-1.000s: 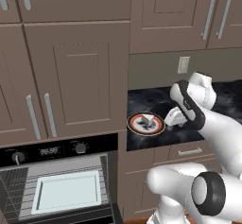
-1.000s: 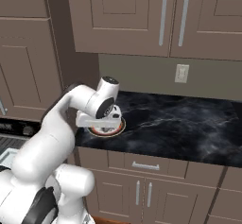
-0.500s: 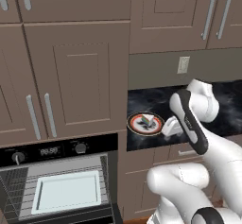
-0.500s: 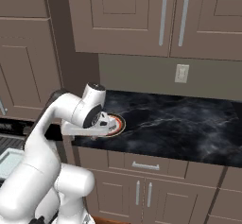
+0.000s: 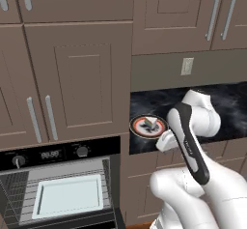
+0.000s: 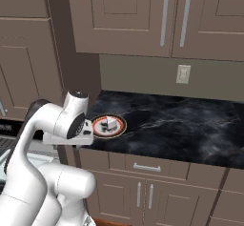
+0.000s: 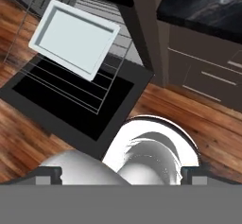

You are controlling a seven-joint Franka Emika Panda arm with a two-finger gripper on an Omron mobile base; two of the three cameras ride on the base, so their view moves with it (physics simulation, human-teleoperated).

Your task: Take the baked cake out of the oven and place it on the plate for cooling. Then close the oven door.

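The baked cake (image 5: 151, 122) (image 6: 111, 123), a small pale wedge, lies on the red-ringed plate (image 5: 140, 127) (image 6: 119, 129) at the left end of the black counter. The black oven (image 5: 58, 152) stands below and to the left, its racked inside exposed. Its glass-fronted oven door (image 7: 61, 109) hangs open, flat above the wood floor. My gripper (image 5: 164, 144) (image 6: 66, 141) (image 7: 121, 175) hangs just off the counter's front edge, right of the plate in the left base view and left of it in the right base view. It points down, open and holding nothing.
A pale rectangular tray (image 5: 70, 194) (image 7: 75, 36) rests on the oven rack (image 7: 108, 10). Brown cabinets with silver handles stand above the oven and counter. Drawers (image 6: 147, 167) sit under the black counter (image 6: 190, 125), which runs off to the right.
My hand has swung down and away from the plate, dropping from above the counter to just past its front edge. The cake stays on the plate. The jaws stay open.
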